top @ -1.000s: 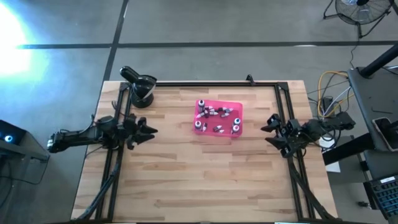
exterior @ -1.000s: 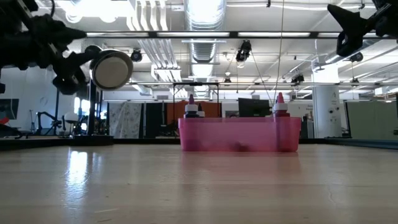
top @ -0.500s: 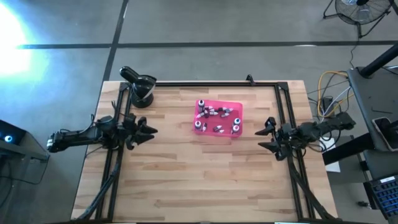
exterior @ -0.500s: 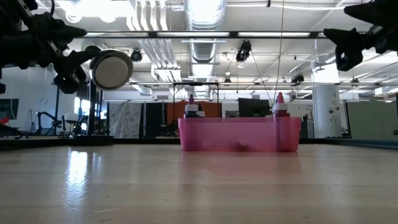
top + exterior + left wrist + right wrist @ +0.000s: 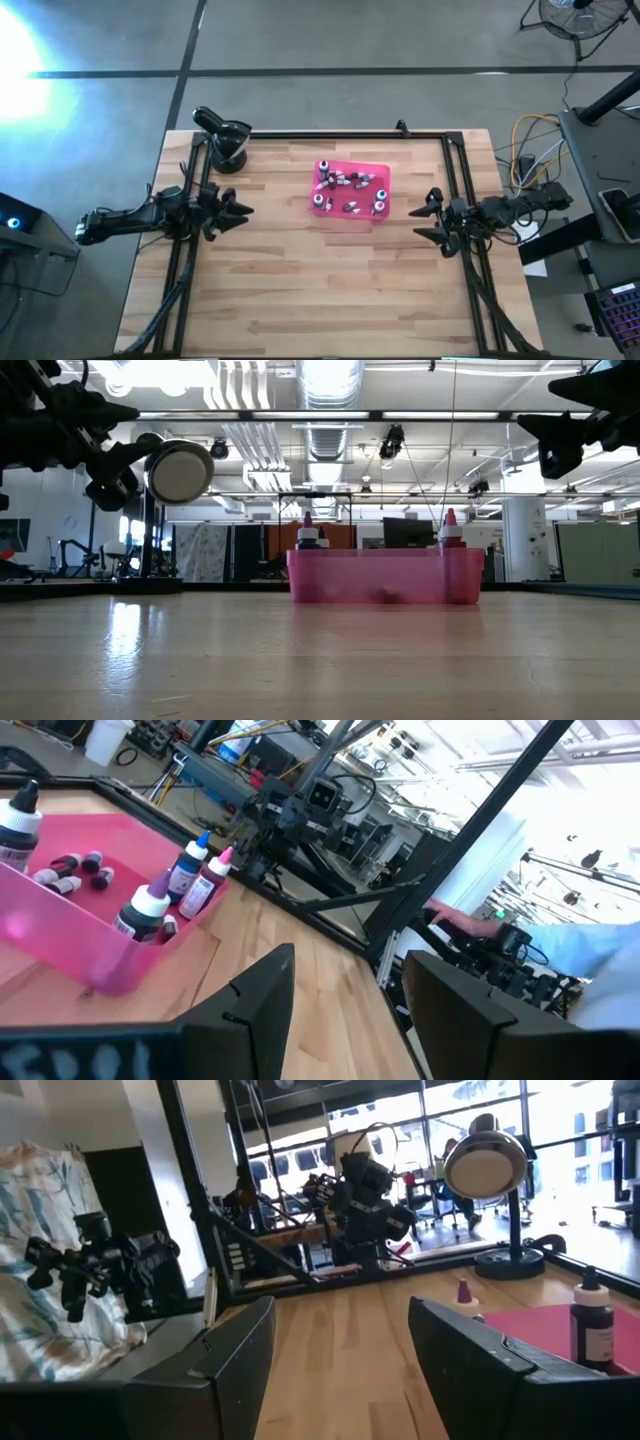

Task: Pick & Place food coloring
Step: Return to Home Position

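Note:
The food coloring is several tiny dropper bottles in a pink tray on the far middle of the wooden table. Some stand upright and some lie on the tray's floor. My left gripper hovers open above the table's left edge, pointing level at the tray, well short of it. My right gripper hovers open above the right edge, also aimed toward the tray. Nothing is between either pair of fingers.
A black desk lamp stands at the far left corner, its round head showing in the low view. A black frame rail runs round the table. A person's hand and sleeve show beyond the right edge.
My right gripper has come down a little, still pointing about level, and its fingertips have barely moved toward the tray. The gap between its fingers is unchanged. The bottles and tray have not moved.

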